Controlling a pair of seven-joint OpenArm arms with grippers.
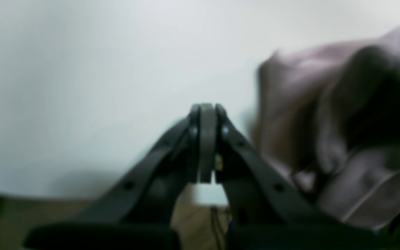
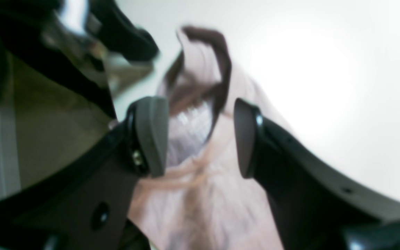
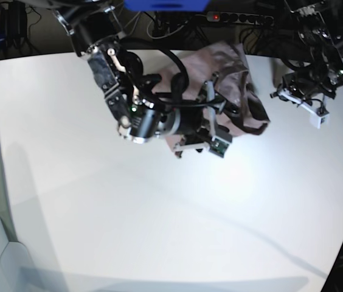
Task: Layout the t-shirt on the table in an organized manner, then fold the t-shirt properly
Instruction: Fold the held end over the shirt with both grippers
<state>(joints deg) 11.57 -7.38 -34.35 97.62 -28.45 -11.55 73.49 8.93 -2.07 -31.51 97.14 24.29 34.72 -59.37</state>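
The t-shirt (image 3: 235,79) is a crumpled dusty-pink heap near the far edge of the white table (image 3: 159,213). My right gripper (image 3: 216,117) hangs over the heap's near side. In the right wrist view this gripper (image 2: 198,139) is open, its grey pads either side of the t-shirt (image 2: 200,194) around the dark collar. Whether the pads touch the cloth I cannot tell. To the right of the heap, my left gripper (image 3: 279,95) sits just off the cloth. In its own view the left gripper (image 1: 207,114) is shut with nothing between its fingers, and the t-shirt (image 1: 342,114) lies to its right.
A power strip (image 3: 238,17) and cables run behind the table's far edge. The right arm's body (image 3: 141,115) stretches across the table left of the shirt. Wooden floor (image 1: 9,218) shows past the table (image 1: 82,69) rim in the left wrist view.
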